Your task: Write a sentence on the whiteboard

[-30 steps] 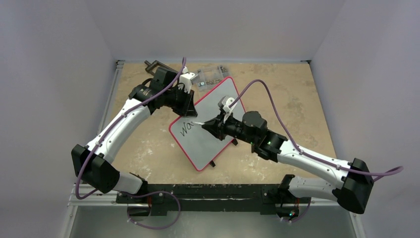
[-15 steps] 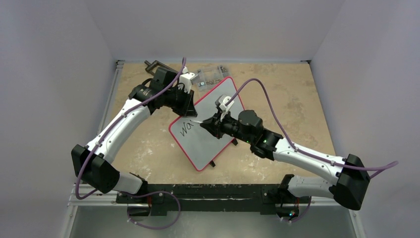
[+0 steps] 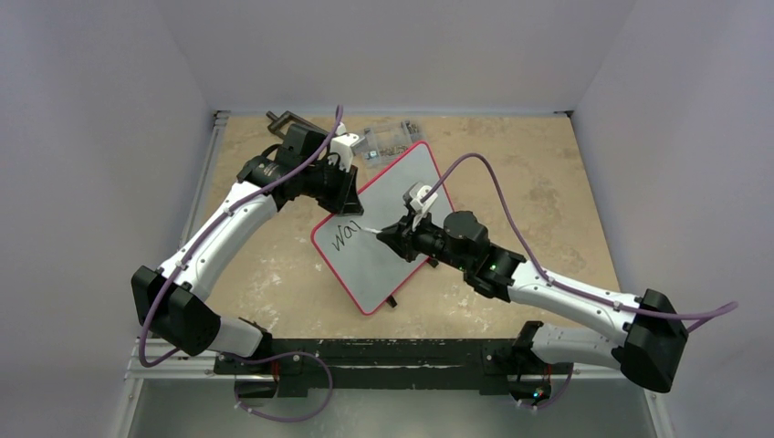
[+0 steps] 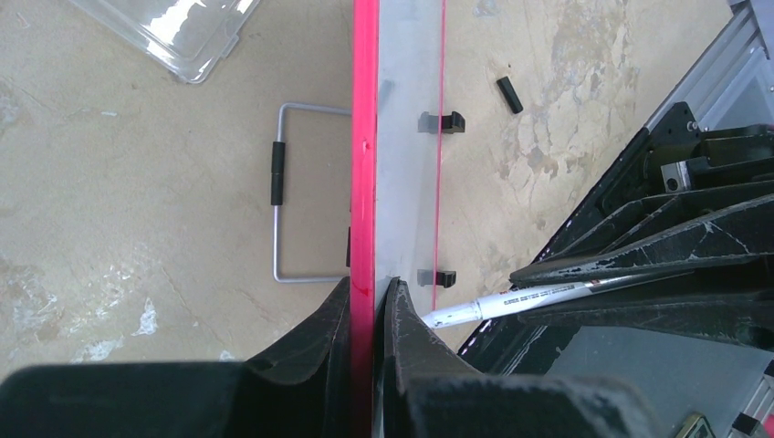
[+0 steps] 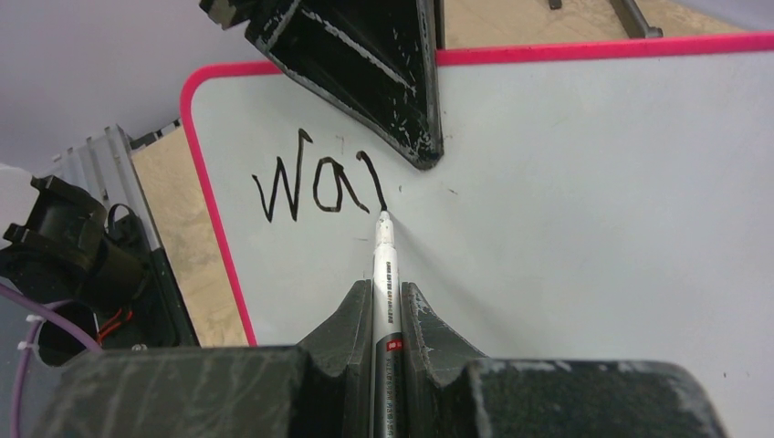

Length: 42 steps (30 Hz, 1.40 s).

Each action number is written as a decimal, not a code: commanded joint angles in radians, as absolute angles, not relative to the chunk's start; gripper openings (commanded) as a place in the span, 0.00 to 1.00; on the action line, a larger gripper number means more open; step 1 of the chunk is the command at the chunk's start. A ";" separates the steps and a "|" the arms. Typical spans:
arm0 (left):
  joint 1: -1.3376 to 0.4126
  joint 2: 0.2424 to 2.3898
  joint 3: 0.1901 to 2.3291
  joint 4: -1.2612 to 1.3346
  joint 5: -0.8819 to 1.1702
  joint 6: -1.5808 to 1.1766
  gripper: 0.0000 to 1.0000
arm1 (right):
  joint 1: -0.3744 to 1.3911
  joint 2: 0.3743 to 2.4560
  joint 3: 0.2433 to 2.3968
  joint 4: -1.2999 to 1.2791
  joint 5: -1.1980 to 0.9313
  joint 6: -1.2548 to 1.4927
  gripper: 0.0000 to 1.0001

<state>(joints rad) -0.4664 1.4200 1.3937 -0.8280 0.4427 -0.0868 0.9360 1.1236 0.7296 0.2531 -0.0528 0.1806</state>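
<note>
Pale grey walls are closing in the speckled tan bench (image 3: 274,274) on three sides, and a black rail is running along its near edge. The red-rimmed whiteboard (image 3: 383,265) is sitting diagonally in the middle of the bench, between the two arms. From above it is hard to tell how steeply it is tilting. The left wrist camera is seeing it only edge-on.

Just beyond the whiteboard's far corner, a clear plastic box (image 3: 388,139) is lying against the back wall, and its small contents are too blurred to name.

The left end effector (image 4: 370,287) is pinching the whiteboard's red rim on its far left edge. The right end effector (image 5: 388,290) is pressing together on a white marker (image 5: 383,265), reaching over the board from its right side. The marker tip is touching the board at the foot of a third stroke, after the black letters "Wa" of the sentence (image 5: 319,187) near the board's left corner.
</note>
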 commanded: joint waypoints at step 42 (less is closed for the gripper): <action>-0.458 1.420 1.362 -0.899 0.166 0.028 0.00 | 0.934 1.168 0.845 0.233 -0.003 0.166 0.00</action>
<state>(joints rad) -0.4660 1.4189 1.3926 -0.8284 0.4416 -0.0864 0.9360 1.1496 0.7914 0.2226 -0.0425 0.1814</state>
